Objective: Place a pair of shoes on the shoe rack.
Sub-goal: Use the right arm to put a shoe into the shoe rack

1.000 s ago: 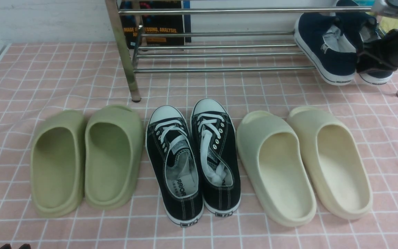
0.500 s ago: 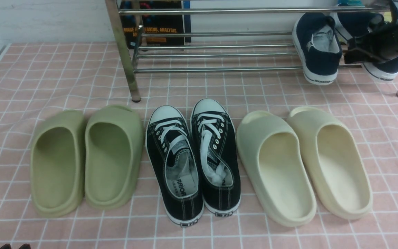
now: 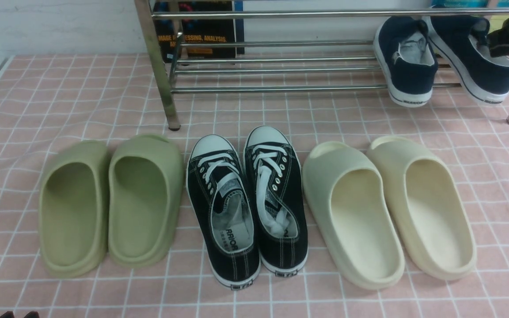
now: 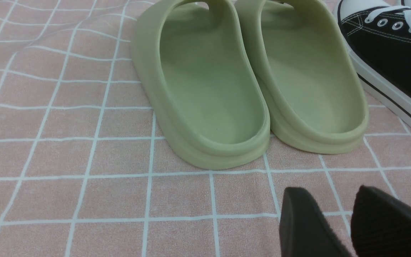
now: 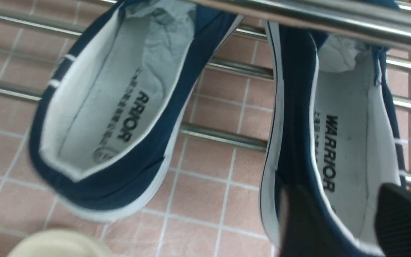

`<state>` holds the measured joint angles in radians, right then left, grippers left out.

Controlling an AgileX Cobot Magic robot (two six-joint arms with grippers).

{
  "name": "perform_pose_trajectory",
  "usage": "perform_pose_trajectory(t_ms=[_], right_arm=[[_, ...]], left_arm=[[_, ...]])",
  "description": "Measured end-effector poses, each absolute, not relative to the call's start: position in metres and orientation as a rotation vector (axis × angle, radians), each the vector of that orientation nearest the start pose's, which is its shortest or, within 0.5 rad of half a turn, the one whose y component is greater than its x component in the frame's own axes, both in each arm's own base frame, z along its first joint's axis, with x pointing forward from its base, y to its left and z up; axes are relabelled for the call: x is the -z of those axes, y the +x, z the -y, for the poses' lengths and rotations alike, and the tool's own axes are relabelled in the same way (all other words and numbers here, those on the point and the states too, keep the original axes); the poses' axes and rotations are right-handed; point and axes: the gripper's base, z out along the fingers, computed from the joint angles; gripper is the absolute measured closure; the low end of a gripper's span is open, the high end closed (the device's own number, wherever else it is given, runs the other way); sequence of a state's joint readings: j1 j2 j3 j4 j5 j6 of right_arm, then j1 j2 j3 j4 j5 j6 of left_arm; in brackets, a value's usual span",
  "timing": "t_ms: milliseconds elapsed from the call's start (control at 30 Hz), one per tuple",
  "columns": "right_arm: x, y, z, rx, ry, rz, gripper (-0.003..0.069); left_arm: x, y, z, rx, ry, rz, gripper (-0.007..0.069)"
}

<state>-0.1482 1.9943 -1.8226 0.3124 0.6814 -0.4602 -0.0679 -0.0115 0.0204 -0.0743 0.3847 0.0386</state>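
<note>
I am finishing the put-down; the pair of shoes is sitting on the shoe rack, at its right end; my right tool is hanging spread wide over one heel; my left tool is gaping, holding nothing; next I am needing to pull back gently.

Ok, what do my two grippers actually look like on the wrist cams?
Both are matte black. The left gripper has two wedge-shaped jaws tapering to blunt tips, with fine ribbed texture on the inner faces. The right gripper looks the same, blurrier. No cables or markings show.
</note>
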Motion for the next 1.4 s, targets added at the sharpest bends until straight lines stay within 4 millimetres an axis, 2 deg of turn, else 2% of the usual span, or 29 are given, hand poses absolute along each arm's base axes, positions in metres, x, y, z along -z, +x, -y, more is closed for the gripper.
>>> perform_pose_trajectory(t_ms=[67, 100, 133, 200, 300, 400, 433, 467, 800, 1200, 1267, 1333, 1400], right_arm=[[-0.293, 0.474, 0.053, -0.048, -0.146, -2.278, 0.0261], [-0.291, 0.475, 0.053, -0.053, -0.144, -2.281, 0.0257], [-0.278, 0.482, 0.053, -0.073, -0.115, -2.278, 0.0241], [-0.269, 0.488, 0.054, -0.086, -0.089, -2.271, 0.0246], [-0.250, 0.497, 0.053, -0.157, -0.011, -2.263, 0.0362], [-0.246, 0.499, 0.052, -0.191, 0.018, -2.259, 0.0535], [-0.246, 0.499, 0.052, -0.193, 0.020, -2.258, 0.0548], [-0.247, 0.500, 0.051, -0.198, 0.028, -2.251, 0.0631], [-0.262, 0.498, 0.053, -0.172, 0.041, -2.189, 0.0634], [-0.254, 0.501, 0.043, -0.187, 0.021, -2.206, 0.0628], [-0.252, 0.502, 0.040, -0.192, 0.015, -2.211, 0.0611], [-0.251, 0.502, 0.038, -0.194, 0.011, -2.212, 0.0560], [-0.253, 0.502, 0.038, -0.192, 0.012, -2.207, 0.0479]], left_arm=[[-0.172, 0.052, 0.006, 0.094, 0.054, -1.876, 0.0384], [-0.172, 0.052, 0.006, 0.094, 0.054, -1.876, 0.0384], [-0.172, 0.052, 0.006, 0.094, 0.054, -1.876, 0.0384], [-0.172, 0.052, 0.006, 0.094, 0.054, -1.876, 0.0384], [-0.172, 0.052, 0.006, 0.094, 0.054, -1.876, 0.0384], [-0.172, 0.052, 0.006, 0.094, 0.054, -1.876, 0.0384], [-0.172, 0.052, 0.006, 0.094, 0.054, -1.876, 0.0384], [-0.172, 0.052, 0.006, 0.094, 0.054, -1.876, 0.0384], [-0.172, 0.052, 0.006, 0.093, 0.055, -1.876, 0.0384], [-0.172, 0.052, 0.006, 0.093, 0.055, -1.876, 0.0384], [-0.172, 0.052, 0.006, 0.093, 0.055, -1.876, 0.0384], [-0.172, 0.052, 0.006, 0.093, 0.055, -1.876, 0.0384], [-0.172, 0.052, 0.006, 0.093, 0.055, -1.876, 0.0384]])
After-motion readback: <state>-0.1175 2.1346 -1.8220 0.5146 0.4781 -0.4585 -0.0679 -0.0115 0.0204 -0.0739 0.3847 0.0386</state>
